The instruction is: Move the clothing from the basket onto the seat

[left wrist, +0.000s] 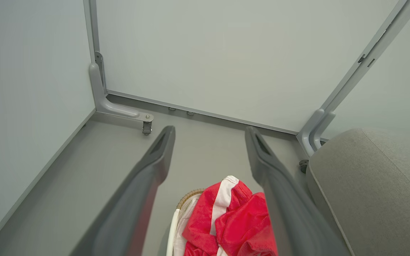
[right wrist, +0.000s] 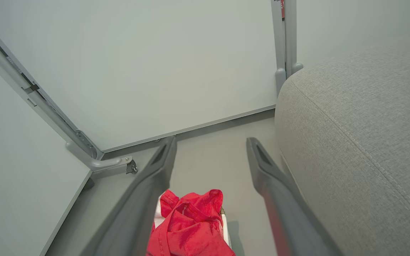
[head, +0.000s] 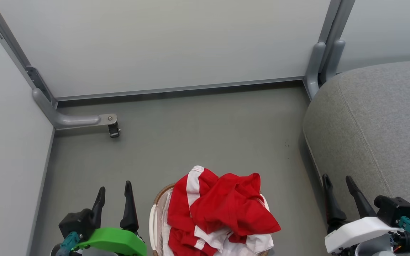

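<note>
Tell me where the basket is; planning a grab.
Basket: head view, bottom centre, on the floor between left tool and right tool, clothing heaped inside, seat at right.

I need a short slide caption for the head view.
Red clothing heaped in the basket, between the open left tool and open right tool, beside the grey seat.

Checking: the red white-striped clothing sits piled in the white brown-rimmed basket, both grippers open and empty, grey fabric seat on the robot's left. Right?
One slip: the grey fabric seat is on the robot's right, beside the right gripper, per the head view. The rest holds.
</note>
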Controlling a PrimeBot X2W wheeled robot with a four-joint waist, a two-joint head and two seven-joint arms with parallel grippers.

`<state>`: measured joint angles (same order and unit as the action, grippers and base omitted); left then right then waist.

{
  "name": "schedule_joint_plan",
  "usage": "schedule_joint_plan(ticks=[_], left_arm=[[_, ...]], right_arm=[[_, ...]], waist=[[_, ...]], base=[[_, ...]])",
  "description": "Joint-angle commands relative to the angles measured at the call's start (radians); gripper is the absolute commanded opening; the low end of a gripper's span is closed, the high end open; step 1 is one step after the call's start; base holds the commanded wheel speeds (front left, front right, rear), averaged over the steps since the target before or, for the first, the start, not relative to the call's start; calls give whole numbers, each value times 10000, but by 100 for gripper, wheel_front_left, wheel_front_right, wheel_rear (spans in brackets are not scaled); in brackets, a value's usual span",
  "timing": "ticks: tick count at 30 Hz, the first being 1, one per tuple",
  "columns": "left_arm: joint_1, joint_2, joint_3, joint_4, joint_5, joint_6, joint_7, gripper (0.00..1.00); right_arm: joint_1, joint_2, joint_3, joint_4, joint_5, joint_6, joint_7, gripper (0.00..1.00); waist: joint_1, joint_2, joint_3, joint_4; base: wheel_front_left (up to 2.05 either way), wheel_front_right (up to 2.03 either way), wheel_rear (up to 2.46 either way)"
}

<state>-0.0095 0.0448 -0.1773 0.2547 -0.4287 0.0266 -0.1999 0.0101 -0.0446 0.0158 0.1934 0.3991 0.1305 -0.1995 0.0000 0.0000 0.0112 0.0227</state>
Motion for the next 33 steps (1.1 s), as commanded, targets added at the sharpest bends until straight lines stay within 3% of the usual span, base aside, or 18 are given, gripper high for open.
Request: schedule_joint_plan(ticks=[1, 33], left_arm=[[85, 71, -34, -30, 246, 36, -81, 100], [167, 85, -384, 685, 2071, 318, -663, 100]], right_arm=[[92, -58, 17, -38, -241, 3, -98, 100], [257, -86, 164, 58, -2324, 2, -671, 100]], waist=[[0, 0, 4, 8], [0, 0, 52, 140]], base=[[0, 0, 0], [0, 0, 0]])
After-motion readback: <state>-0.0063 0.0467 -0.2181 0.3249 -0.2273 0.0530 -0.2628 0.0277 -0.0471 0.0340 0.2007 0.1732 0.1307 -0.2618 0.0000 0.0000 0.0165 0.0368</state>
